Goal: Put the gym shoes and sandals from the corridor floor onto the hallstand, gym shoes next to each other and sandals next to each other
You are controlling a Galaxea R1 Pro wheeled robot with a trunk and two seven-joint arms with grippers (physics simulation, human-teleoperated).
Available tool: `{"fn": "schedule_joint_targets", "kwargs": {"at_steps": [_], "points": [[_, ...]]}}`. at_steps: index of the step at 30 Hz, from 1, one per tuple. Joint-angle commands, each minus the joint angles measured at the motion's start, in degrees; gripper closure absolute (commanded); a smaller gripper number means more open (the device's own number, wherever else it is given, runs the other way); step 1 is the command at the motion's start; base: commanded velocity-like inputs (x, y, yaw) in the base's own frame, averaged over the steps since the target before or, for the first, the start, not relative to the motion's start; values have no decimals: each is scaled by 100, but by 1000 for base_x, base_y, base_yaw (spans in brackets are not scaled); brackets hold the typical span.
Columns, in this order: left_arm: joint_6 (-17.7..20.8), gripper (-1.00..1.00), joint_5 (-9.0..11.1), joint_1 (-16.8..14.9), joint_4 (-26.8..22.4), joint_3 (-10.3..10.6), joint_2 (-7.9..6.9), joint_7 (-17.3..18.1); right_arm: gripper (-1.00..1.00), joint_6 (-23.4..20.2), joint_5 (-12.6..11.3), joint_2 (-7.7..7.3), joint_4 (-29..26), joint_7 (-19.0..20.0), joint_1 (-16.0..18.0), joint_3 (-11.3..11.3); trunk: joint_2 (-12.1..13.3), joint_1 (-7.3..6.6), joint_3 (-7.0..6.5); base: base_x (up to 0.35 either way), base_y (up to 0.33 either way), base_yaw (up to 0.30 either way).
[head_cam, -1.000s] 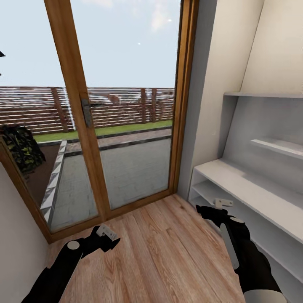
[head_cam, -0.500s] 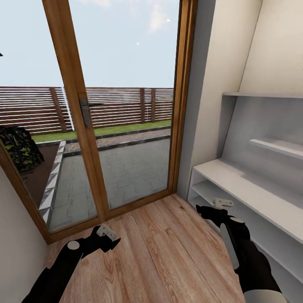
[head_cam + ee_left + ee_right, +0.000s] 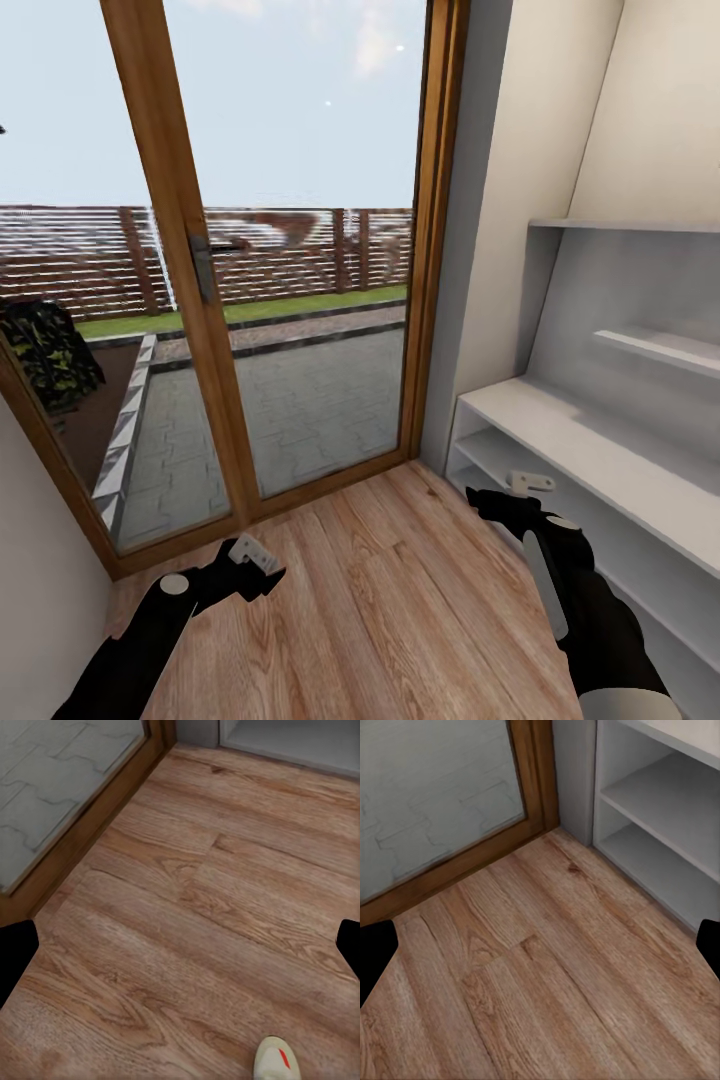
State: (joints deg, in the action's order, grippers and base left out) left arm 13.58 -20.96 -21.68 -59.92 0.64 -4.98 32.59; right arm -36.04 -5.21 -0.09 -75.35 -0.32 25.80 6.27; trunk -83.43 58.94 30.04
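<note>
Both grippers were held low over the wood floor [image 3: 400, 600], the left gripper [image 3: 255, 560] near the glass door [image 3: 300, 300], the right gripper [image 3: 525, 490] beside the shoe rack [image 3: 590, 440]. Both were spread wide and nothing was gripped. One gym shoe's [image 3: 277, 1061] toe was seen on the floor.

the corridor floor [image 3: 400, 610] runs ahead to a glass door [image 3: 300, 300] at the far end. the hallstand [image 3: 600, 450] stands along the right wall, its far end just beside the door frame, two open shelves low down, two staggered shelves above. one gym shoe [image 3: 277, 1061] lies on the floor, well apart from the door.
</note>
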Motion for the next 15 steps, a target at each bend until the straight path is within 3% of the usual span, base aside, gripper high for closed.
{"fn": "schedule_joint_targets", "kwargs": {"at_steps": [1, 15], "points": [[30, -100, -22, -3, 10, 6, -3, 18, -100, -26, -51, 0, -6, -3, 4, 5, -45, 22, 25, 0, 0, 0], [30, -100, -22, -3, 92, 6, -3, 11, -100, -29, -52, 0, -12, -5, 4, 5, -607, 330, 371, 0, 0, 0]]}}
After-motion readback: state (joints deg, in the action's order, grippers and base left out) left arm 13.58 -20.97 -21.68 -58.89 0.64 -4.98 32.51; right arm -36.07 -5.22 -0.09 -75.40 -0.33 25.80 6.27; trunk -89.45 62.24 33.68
